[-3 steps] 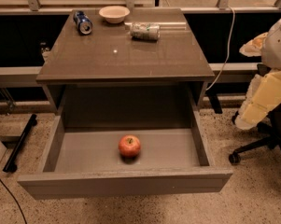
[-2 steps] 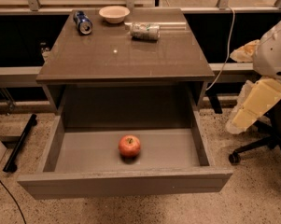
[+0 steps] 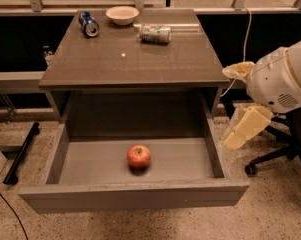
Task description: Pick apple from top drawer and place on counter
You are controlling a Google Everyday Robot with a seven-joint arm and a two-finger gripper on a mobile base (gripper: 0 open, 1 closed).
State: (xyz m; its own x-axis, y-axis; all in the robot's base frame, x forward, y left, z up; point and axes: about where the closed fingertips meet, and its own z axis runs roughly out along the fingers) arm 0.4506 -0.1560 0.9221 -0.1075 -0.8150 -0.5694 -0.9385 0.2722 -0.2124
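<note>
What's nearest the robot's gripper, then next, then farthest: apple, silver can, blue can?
Gripper hangs right of the drawer.
1. Apple, in the drawer.
2. Silver can, far edge of the counter.
3. Blue can, far left corner.

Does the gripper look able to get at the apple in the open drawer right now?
Probably yes. The drawer is pulled out, the apple sits alone on its floor with nothing over it, and the gripper hangs just outside the drawer's right wall, which it must clear.
</note>
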